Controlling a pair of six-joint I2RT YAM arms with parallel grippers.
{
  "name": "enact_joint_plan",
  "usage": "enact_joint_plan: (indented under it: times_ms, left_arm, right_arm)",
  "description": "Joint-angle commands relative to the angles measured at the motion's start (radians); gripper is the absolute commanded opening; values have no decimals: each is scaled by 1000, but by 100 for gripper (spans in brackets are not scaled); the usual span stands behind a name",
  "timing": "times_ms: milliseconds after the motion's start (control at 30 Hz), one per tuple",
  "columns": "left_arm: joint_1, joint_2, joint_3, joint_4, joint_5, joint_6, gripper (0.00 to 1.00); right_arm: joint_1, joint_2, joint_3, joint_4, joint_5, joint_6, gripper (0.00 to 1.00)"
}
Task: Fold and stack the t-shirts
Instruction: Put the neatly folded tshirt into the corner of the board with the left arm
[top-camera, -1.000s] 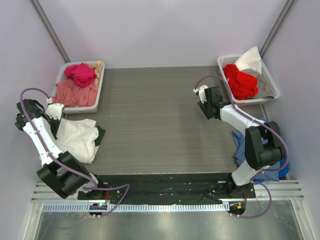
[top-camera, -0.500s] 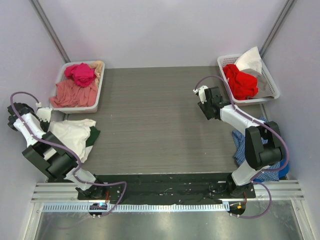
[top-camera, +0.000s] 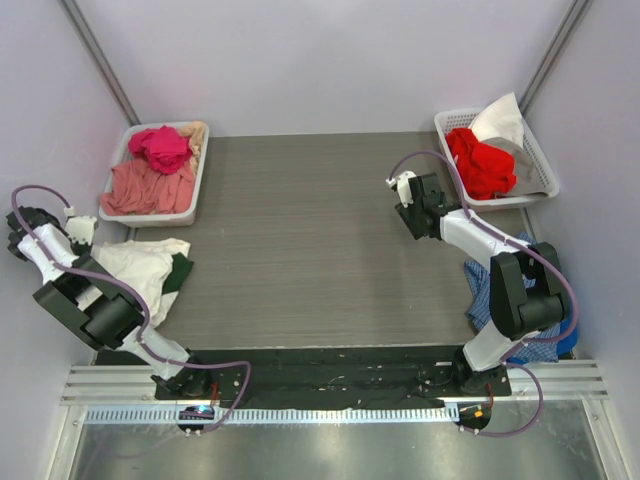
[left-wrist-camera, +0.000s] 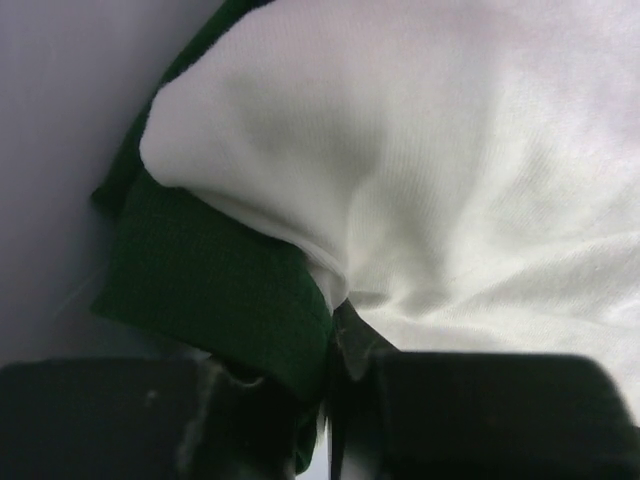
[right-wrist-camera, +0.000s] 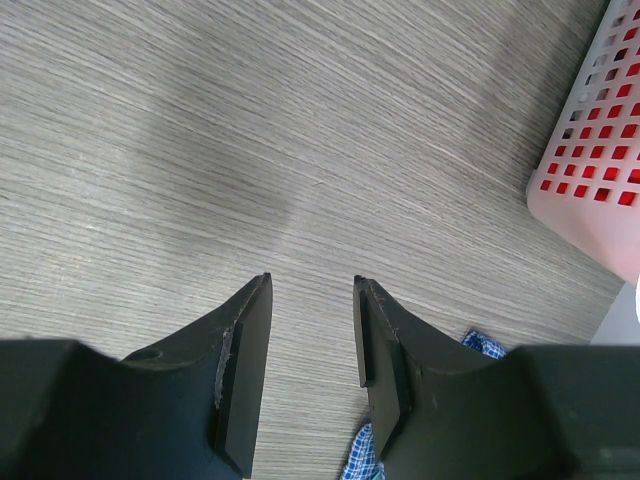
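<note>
The left gripper (left-wrist-camera: 330, 400) is pressed together, pinching the edge of the green tee (left-wrist-camera: 210, 290), with the white tee (left-wrist-camera: 450, 150) bunched over it. The pair lies at the table's (top-camera: 300, 250) left edge, just near of the pink-filled tray (top-camera: 201, 180). The right gripper (right-wrist-camera: 312, 283) hangs half spread and empty over the table, left of the red-filled basket (right-wrist-camera: 590, 180).

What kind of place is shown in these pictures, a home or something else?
Probably a robot test booth: pale walls enclose a grey table, a left arm and a right arm are bolted at its near edge, and a left basket and a right basket hold loose clothes.
</note>
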Motion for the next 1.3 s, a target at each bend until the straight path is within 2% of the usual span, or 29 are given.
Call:
enact_joint_plan:
  times_ms: [0, 100, 133, 300, 500, 733, 900, 1267]
  left_arm:
    - [25, 14, 66, 8, 57, 11, 16]
    - [25, -16, 68, -18, 123, 12, 25]
    - [25, -47, 60, -24, 147, 12, 34]
    - [24, -133, 29, -24, 230, 17, 48]
    - [25, -220, 12, -12, 302, 8, 54]
    - [11, -290, -78, -58, 408, 17, 53]
    - [-19, -279, -149, -3, 427, -7, 50]
    - [-97, 3, -135, 137, 379, -119, 43]
  right_arm:
    - [7, -14, 16, 2, 0, 20, 45]
    - [7, -7, 17, -2, 0, 23, 46]
    - [5, -5, 17, -2, 0, 25, 45]
    - [7, -5, 16, -2, -3, 27, 46]
    - [5, -7, 11, -3, -3, 28, 46]
    - [5, -5, 6, -5, 0, 25, 46]
    - [5, -2, 10, -5, -3, 28, 45]
    - [7, -10, 3, -5, 4, 20, 46]
